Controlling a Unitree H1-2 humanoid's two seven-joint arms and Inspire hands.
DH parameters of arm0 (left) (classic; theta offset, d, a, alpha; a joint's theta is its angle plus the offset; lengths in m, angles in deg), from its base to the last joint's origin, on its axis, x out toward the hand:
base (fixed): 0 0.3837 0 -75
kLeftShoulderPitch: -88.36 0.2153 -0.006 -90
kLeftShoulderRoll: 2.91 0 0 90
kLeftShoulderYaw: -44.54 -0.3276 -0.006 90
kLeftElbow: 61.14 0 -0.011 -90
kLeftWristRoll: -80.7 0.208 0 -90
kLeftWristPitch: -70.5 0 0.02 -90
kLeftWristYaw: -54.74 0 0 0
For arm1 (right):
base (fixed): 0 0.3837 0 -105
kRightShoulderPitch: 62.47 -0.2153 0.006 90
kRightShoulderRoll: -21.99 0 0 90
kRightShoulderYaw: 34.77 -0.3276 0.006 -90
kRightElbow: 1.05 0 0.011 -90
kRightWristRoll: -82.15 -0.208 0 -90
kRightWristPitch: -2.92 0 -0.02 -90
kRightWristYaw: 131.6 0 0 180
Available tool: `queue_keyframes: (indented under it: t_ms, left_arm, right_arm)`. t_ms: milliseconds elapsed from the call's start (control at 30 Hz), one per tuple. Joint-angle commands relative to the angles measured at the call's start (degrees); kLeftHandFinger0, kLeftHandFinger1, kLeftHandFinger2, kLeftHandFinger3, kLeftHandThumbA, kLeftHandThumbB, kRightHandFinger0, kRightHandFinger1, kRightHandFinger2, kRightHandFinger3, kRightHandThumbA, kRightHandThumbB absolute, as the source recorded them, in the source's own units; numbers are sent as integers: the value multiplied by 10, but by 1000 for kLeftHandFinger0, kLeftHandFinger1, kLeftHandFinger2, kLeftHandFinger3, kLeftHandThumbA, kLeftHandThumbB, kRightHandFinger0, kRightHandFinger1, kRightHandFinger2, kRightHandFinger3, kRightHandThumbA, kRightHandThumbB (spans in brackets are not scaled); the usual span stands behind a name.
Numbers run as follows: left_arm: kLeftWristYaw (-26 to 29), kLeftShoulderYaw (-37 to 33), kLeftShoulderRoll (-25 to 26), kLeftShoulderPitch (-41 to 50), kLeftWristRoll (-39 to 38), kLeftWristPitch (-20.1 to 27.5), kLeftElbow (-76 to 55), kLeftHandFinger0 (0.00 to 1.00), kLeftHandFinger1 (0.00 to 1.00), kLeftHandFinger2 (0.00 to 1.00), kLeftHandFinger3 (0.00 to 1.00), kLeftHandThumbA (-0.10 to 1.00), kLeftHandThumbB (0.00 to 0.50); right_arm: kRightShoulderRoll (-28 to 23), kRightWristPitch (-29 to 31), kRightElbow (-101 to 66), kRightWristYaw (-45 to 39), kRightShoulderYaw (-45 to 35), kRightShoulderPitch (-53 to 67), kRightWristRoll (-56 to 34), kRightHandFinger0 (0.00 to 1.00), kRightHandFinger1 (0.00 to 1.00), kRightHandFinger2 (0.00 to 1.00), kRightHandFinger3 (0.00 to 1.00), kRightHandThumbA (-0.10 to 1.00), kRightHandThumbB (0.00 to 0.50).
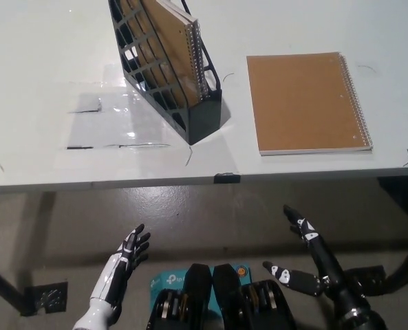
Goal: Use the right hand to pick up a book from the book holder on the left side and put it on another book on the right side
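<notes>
So basically nothing's done yet, whole job is still ahead of me. Big white table (45,41) fills the top of my view, and I'll use the black book holder (168,72) sitting on it as my reference point. The spiral-bound book (176,41) I'm supposed to grab is standing inside that holder, leaning back, wire spine facing the open front end. Off to the right of the holder, a little apart from it, the other brown book (305,102) lies flat on the table with nothing stacked on it (that's the drop spot). So what's left: reach up, pull the book out, carry it over, set it on top. My black right hand (307,258) is way below the holder, down under the table edge, empty with fingers spread out and pointing up, not near anything. My white left hand (124,265) is parked low too, below and left of the holder, also spread and holding nothing.
</notes>
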Motion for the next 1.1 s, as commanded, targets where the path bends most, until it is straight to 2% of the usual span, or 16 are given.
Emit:
queue_keyframes:
  t_ms: [0, 100, 200, 267, 367, 500, 600, 700, 833, 1067]
  left_arm:
    - [-12, -2, 3, -2, -6, 25, -5, 1000, 1000, 1000, 1000, 1000, 127]
    - [-11, -2, 1, 1, -7, 27, -1, 1000, 1000, 1000, 1000, 1000, 125]
    - [-11, -5, 1, 5, -4, 28, -1, 1000, 1000, 1000, 1000, 1000, 132]
    - [-12, -6, 1, 6, -4, 27, -2, 1000, 1000, 1000, 1000, 1000, 134]
    - [-13, -7, 2, 7, -5, 31, -2, 1000, 1000, 1000, 1000, 1000, 130]
    - [-14, -8, 2, 7, -8, 26, -8, 1000, 1000, 1000, 1000, 1000, 125]
    - [-15, -9, 4, 4, -6, 33, -6, 1000, 1000, 1000, 1000, 1000, 128]
    - [-15, -9, 3, 3, -8, 26, -10, 1000, 1000, 1000, 1000, 1000, 151]
    - [-16, -9, 3, 2, -6, 32, -7, 1000, 1000, 1000, 1000, 1000, 146]
    - [-17, -9, 4, 3, -3, 36, -6, 1000, 1000, 1000, 1000, 1000, 152]
  right_arm:
    - [36, 29, -139, 33, -8, -2, 25, 1000, 1000, 1000, 1000, 709, 134]
    - [48, -11, -214, 19, -8, -13, 22, 1000, 1000, 1000, 1000, 746, 135]
    - [53, -37, -247, 9, -12, -48, 23, 1000, 1000, 1000, 1000, 793, 156]
    - [59, -50, -257, 6, -15, -87, 20, 968, 1000, 1000, 1000, 760, 155]
    - [68, -89, -258, 2, -18, -139, 19, 976, 1000, 1000, 1000, 756, 185]
    - [75, -96, -209, 9, -22, -198, 25, 983, 1000, 1000, 1000, 792, 194]
    - [76, -100, -149, 15, -32, -249, 23, 1000, 1000, 1000, 1000, 832, 225]
    - [73, -91, -81, 21, -41, -298, 25, 1000, 1000, 1000, 1000, 858, 253]
    - [64, -83, -19, 24, -43, -342, 33, 1000, 1000, 1000, 1000, 867, 242]
    - [63, -64, 65, 42, -42, -396, 40, 1000, 1000, 1000, 1000, 869, 256]
